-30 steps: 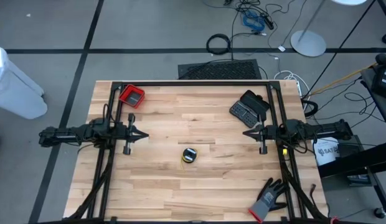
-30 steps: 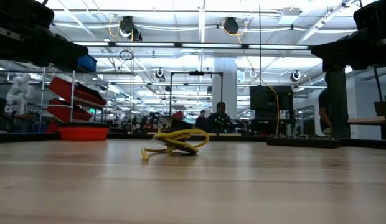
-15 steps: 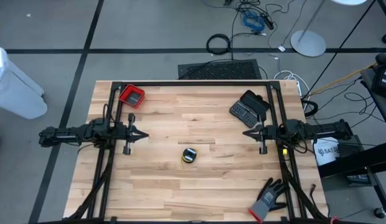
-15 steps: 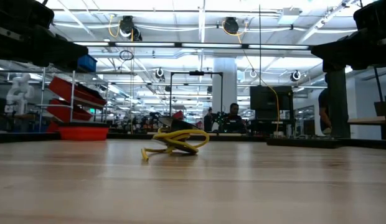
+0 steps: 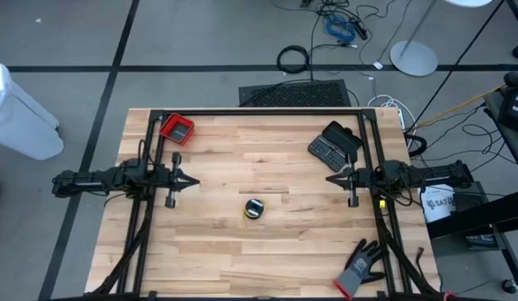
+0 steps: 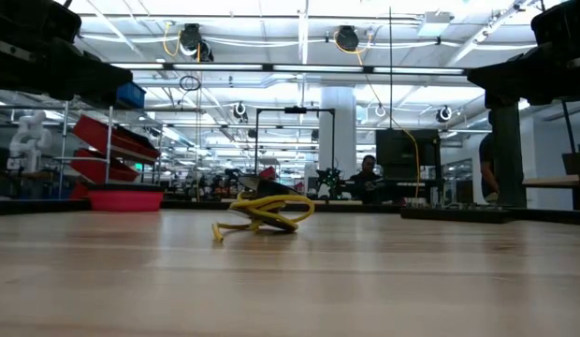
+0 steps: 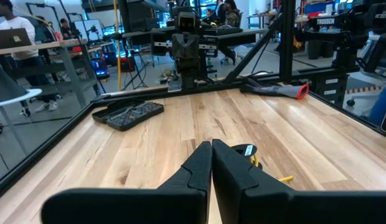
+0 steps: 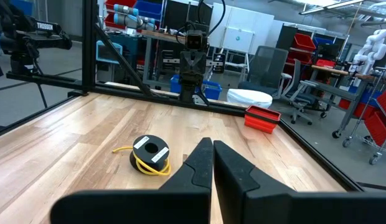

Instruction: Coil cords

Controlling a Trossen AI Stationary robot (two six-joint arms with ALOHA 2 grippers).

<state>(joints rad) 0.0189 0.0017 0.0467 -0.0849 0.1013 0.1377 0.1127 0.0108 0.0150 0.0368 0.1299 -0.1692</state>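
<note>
The left gripper (image 5: 195, 181) and the right gripper (image 5: 330, 178) face each other across the table (image 5: 267, 142), fingers pressed together, holding nothing — between them, a little forward of both tips, the cords (image 5: 254, 209) lie coiled, untouched.

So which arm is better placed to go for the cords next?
Neither clearly: the cords lie mid-table, between the shut left gripper and shut right gripper, about equally far from each.
</note>
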